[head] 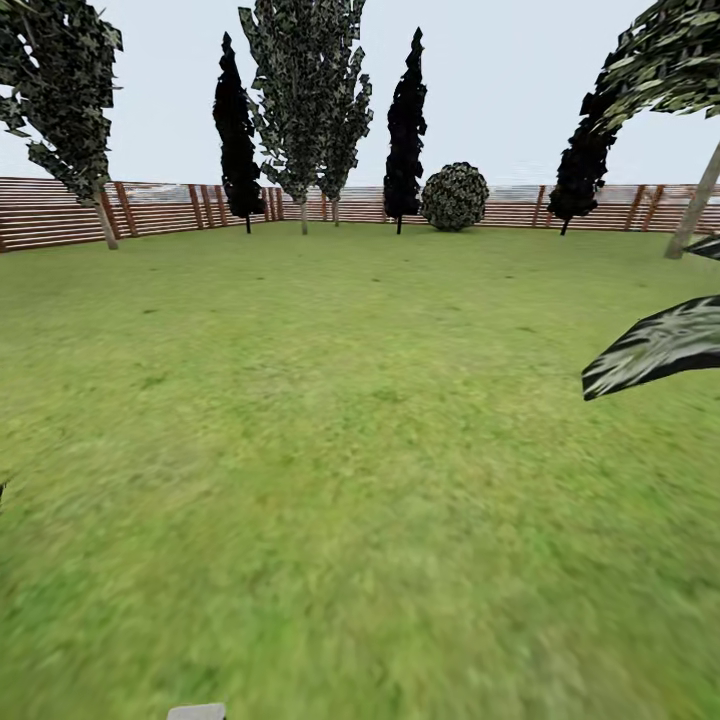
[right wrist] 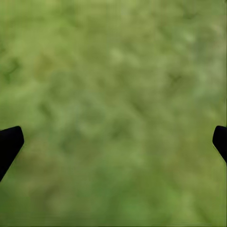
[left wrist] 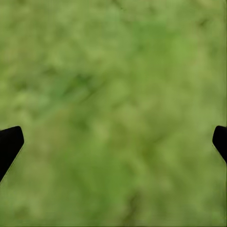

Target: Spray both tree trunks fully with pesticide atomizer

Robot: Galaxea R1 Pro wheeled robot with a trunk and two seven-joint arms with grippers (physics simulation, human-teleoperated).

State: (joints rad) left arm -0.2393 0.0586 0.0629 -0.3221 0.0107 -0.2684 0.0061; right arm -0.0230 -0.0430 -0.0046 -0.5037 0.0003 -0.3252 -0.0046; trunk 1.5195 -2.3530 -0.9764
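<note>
The garden lawn (head: 340,420) spreads wide and green up to a brown slatted fence (head: 160,208). The pesticide atomizer is out of view, and no thick bare mottled trunk stands out among the trees here. My left gripper (left wrist: 113,146) hangs open over plain grass, its two dark fingertips (left wrist: 9,144) far apart at the picture's edges. My right gripper (right wrist: 113,146) is open the same way above grass, with nothing between its fingers (right wrist: 9,144).
Dark cypresses (head: 405,125) and leafy thin-stemmed trees (head: 305,100) line the far fence beside a round bush (head: 454,197). A slanted tan trunk (head: 697,205) and a striped frond (head: 660,345) reach in at the right. A grey slab corner (head: 197,712) shows at the bottom.
</note>
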